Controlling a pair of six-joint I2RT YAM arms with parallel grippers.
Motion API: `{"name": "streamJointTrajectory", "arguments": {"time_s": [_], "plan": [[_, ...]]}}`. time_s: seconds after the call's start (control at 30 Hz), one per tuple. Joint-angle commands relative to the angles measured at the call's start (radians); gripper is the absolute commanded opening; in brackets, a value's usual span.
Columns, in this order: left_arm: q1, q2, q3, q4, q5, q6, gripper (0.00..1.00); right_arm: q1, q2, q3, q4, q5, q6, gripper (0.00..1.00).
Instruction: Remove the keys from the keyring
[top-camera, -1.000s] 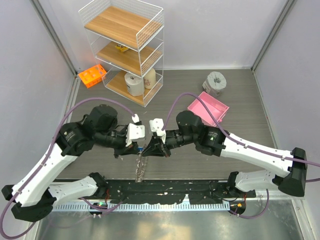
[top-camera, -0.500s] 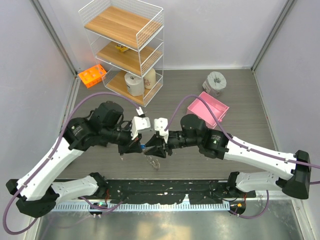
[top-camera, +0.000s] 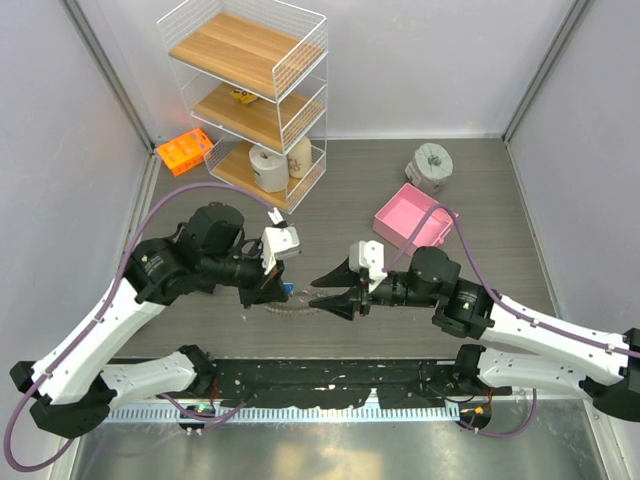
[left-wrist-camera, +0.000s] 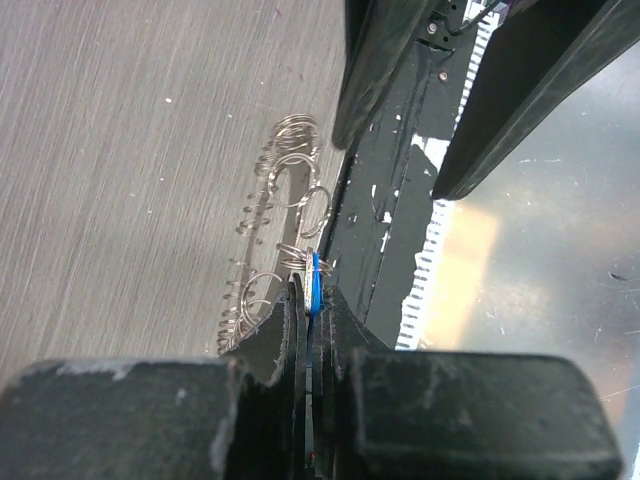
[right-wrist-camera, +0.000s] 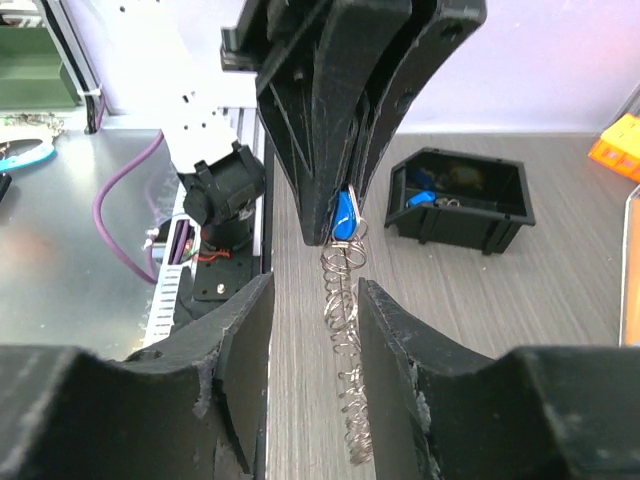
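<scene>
Your left gripper (top-camera: 272, 291) is clamped tight on the blue-headed key (top-camera: 286, 291), near the middle of the table (top-camera: 500, 200) and a little left of centre. In the left wrist view the fingers (left-wrist-camera: 335, 310) pinch the blue head (left-wrist-camera: 314, 272) edge-on, with only a sliver of blue showing between them.

The keyring (left-wrist-camera: 262, 205) trails from that key towards the right, and the silver keys (left-wrist-camera: 300, 135) and their small loops are strung along it (they sit edge-on, so you cannot count them). From the right wrist view the same bunch (right-wrist-camera: 343, 330) drops as a thin silver chain below the blue head (right-wrist-camera: 343, 215). You cannot tell whether its low end touches the table.

Your right gripper (top-camera: 335, 290) sits just right of the left one, pointing at it, with its fingers part open and nothing between the pads. Its tips are near the bunch but apart from it.

The pink tray (top-camera: 415, 217) lies further right and back, the grey roll (top-camera: 432, 163) beyond it, and the wire shelf (top-camera: 250, 90) at the far left.
</scene>
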Motion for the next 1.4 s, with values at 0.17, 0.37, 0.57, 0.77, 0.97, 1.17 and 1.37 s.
{"name": "streamJointTrajectory", "arguments": {"time_s": [0.17, 0.37, 0.57, 0.77, 0.97, 1.17, 1.37], "plan": [[-0.004, -0.017, 0.067, 0.047, 0.012, -0.065, 0.00, 0.045, -0.028, 0.029, 0.039, -0.002, -0.058, 0.36], [-0.004, -0.011, 0.089, 0.031, 0.020, -0.087, 0.00, 0.106, 0.018, 0.048, 0.036, 0.092, -0.100, 0.36], [-0.002, -0.026, 0.084, 0.031, 0.029, -0.090, 0.00, 0.125, 0.054, 0.054, 0.054, 0.138, -0.116, 0.36], [-0.004, -0.026, 0.092, 0.022, 0.046, -0.087, 0.00, 0.128, 0.084, 0.074, 0.067, 0.150, -0.138, 0.35], [-0.004, -0.025, 0.090, 0.014, 0.053, -0.090, 0.00, 0.126, 0.100, 0.091, 0.074, 0.161, -0.159, 0.36], [-0.013, -0.028, 0.087, 0.020, 0.066, -0.104, 0.00, 0.128, 0.115, 0.103, 0.077, 0.153, -0.169, 0.36], [-0.021, -0.026, 0.090, 0.037, 0.080, -0.122, 0.00, 0.128, 0.137, 0.106, 0.096, 0.137, -0.156, 0.32]]}}
